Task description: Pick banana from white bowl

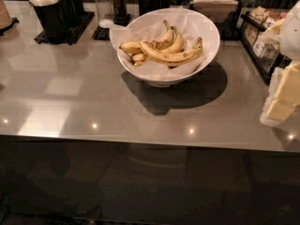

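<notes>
The white bowl (161,78), wide and lined with crinkled white paper, stands at the back centre of the grey counter (84,93). Several bananas lie in it. The banana (171,56) is the long, strongly curved yellow one lying across the front of the pile, its ends dark. Two other large bananas (169,39) rest behind it, and short stubby ones (133,50) lie to its left. My gripper (283,95) shows as pale cream blocks at the right edge of the view, high over the counter and well to the right of the bowl, with nothing seen in it.
Black cups with white utensils (51,11) stand at the back left on a black mat. Shakers (110,3) and a holder (215,3) stand behind the bowl. A black rack with packets (258,36) is at the back right. The counter's front edge (140,142) runs across the view.
</notes>
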